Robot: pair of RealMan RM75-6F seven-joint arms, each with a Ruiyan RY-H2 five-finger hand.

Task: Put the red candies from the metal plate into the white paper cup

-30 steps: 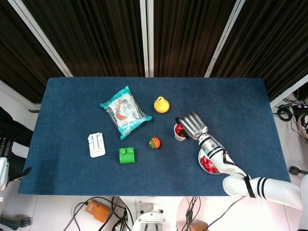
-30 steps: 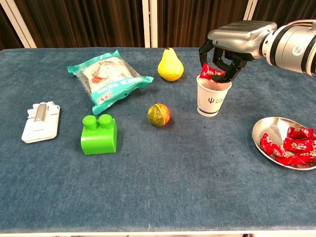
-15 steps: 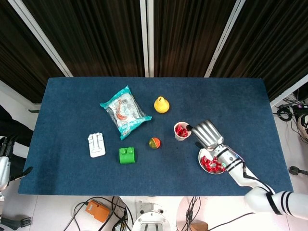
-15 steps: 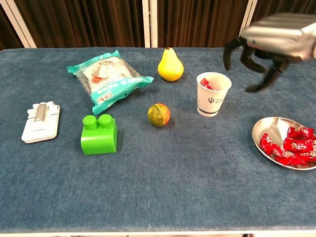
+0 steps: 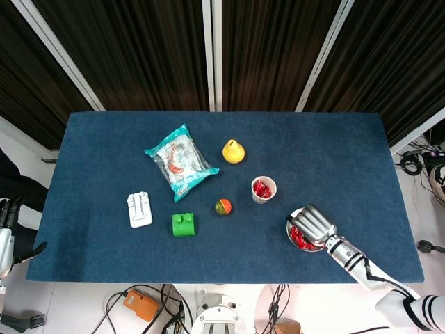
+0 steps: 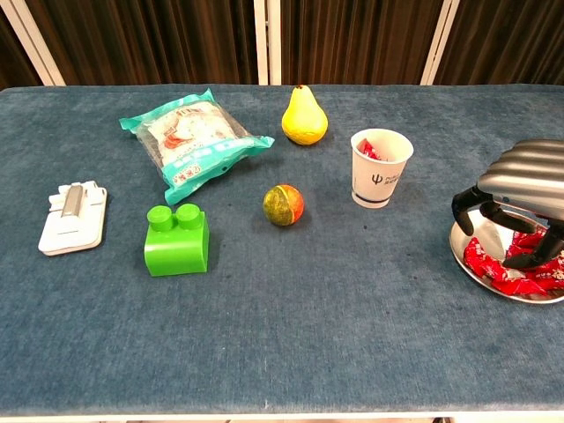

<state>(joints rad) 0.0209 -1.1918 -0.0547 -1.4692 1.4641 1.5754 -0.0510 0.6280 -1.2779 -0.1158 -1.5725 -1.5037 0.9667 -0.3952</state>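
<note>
The white paper cup (image 5: 263, 197) (image 6: 381, 176) stands upright right of centre, with red candies (image 5: 262, 187) (image 6: 371, 151) inside it. To its right, near the table's front edge, lies the metal plate (image 5: 290, 231) (image 6: 460, 252) with several red candies (image 5: 300, 239) (image 6: 492, 268). My right hand (image 5: 313, 224) (image 6: 520, 194) hovers over the plate, palm down. Its fingers are apart and curve down to the candies, but I see none lifted. It hides part of the plate. My left hand (image 5: 7, 209) barely shows at the left edge of the head view, off the table.
A yellow pear (image 5: 233, 151) (image 6: 304, 116) stands behind the cup. A red-green ball (image 5: 223, 206) (image 6: 283, 204) and a green block (image 5: 183, 225) (image 6: 177, 240) lie to its left. Further left are a teal snack bag (image 5: 181, 161) (image 6: 189, 141) and a white plastic piece (image 5: 139, 209) (image 6: 73, 216).
My right hand held a candy over the cup, let it drop in, then swung right and down to the plate. The cup now holds the candy.
</note>
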